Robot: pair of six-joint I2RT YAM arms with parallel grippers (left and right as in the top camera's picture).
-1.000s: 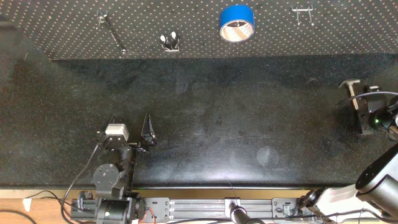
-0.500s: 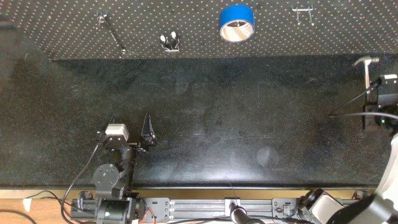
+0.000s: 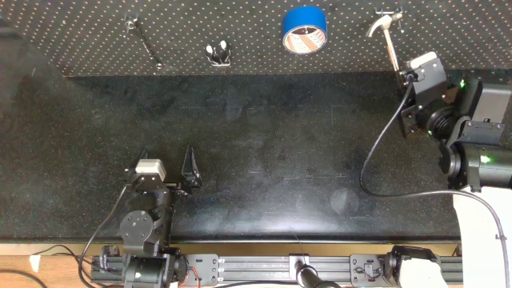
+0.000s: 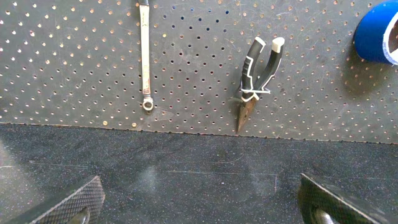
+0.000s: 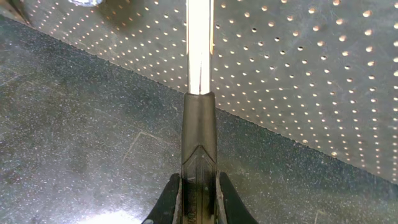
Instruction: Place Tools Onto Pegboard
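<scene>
Steel head uppermost, the hammer (image 3: 392, 46) now lies against the upper right of the pegboard (image 3: 240, 24), its handle slanting down to the right end effector (image 5: 198, 182), whose fingers are clamped on the black rubber grip. A second ago this arm held the tool low over the far right edge of the worktop (image 3: 280, 144). Half a second ago it had carried the tool higher along that edge, and it has since swung inward and up to the board. The head sits just where a wire hook hung bare in the earlier frames. Whether it is actually seated there or merely pressed close cannot be told.

That suggests the carry is over and the hanging step is at hand. Letting go would be safe only once the head catches.

The left end effector (image 4: 199, 208) has not moved and is held well above the worktop with its fingers wide apart, facing the wrench (image 4: 145, 53) and pliers (image 4: 256, 78) already hanging. The blue tape roll (image 3: 304, 30) hangs between them and the hammer.
</scene>
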